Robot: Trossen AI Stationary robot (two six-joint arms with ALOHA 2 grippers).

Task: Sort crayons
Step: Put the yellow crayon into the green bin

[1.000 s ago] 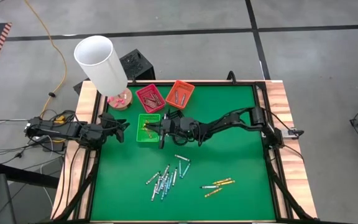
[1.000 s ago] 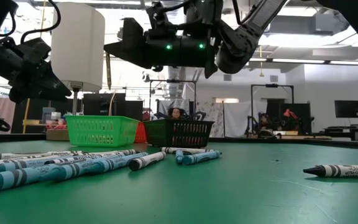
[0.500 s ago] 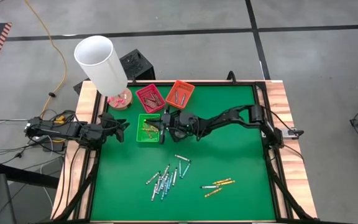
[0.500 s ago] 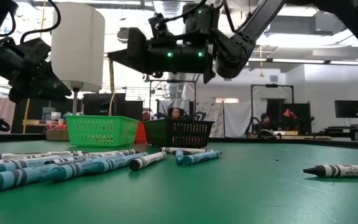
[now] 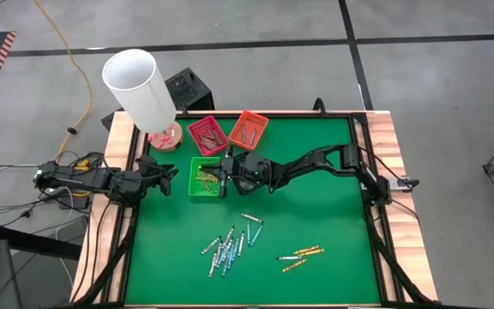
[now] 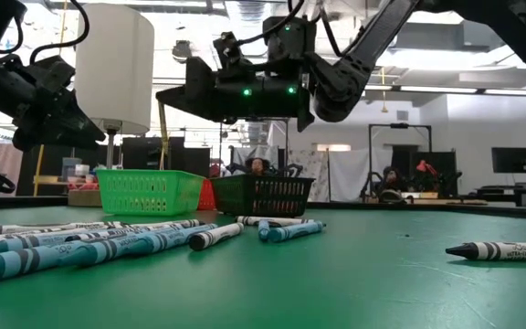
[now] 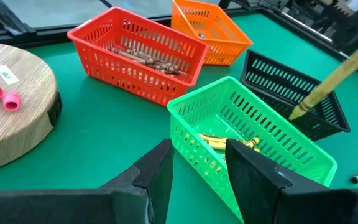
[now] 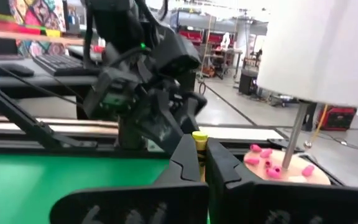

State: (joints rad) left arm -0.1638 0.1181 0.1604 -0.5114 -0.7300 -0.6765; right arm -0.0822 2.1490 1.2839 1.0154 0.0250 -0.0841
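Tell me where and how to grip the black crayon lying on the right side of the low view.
Grip the black crayon at mid-barrel, coming straight down, fingers across its width. It lies flat on the green table with yellow crayons close beside it, so the long sides have little room.

The light is bright and even from above, so shadows on the green bench (image 5: pixel 316 215) are soft and short. In the low view the ceiling lights behind the arms glare white, and the arms look like dark silhouettes. The nearest crayons (image 6: pixel 71 249) there are a little blurred.
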